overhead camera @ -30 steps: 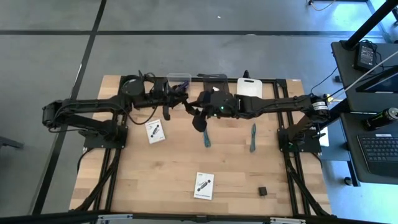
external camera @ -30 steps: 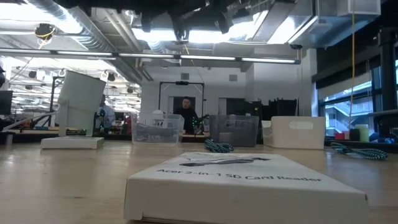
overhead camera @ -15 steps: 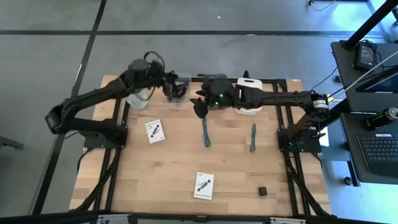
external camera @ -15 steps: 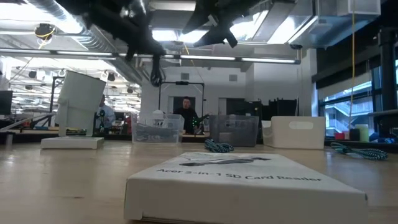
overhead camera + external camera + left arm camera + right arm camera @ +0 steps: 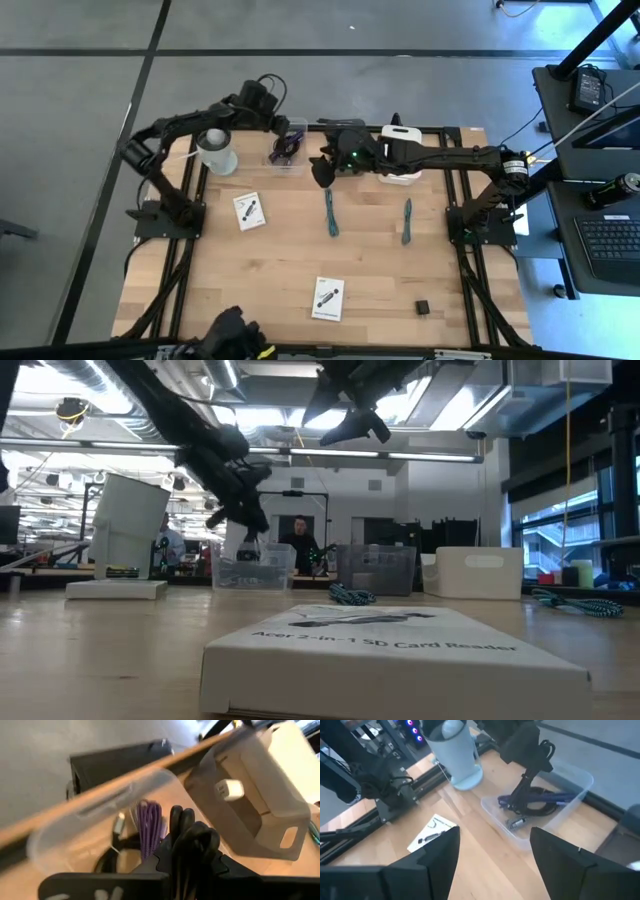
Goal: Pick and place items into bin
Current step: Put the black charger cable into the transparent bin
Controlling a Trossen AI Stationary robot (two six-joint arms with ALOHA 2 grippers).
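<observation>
Left gripper (image 5: 522, 795) narrow, holding black cable, down in clear bin (image 5: 287, 150) over purple strap (image 5: 149, 824); right gripper (image 5: 322, 172) spread wide just beside, empty.

My light wooden plank desk (image 5: 270, 270) stands on a grey concrete floor (image 5: 80, 90) crossed by dark painted lines (image 5: 140, 80). To my right sits a black side bench (image 5: 590, 150) carrying a black keyboard (image 5: 610, 245) and a black power adapter (image 5: 586, 88). In the low view, the room beyond is an open workshop: bright fluorescent ceiling strips (image 5: 330, 415), exposed silver ducts (image 5: 90, 390), and large windows (image 5: 550, 540) along one wall. A person (image 5: 299, 540) stands far back, near a black rectangular frame (image 5: 290, 495).
</observation>
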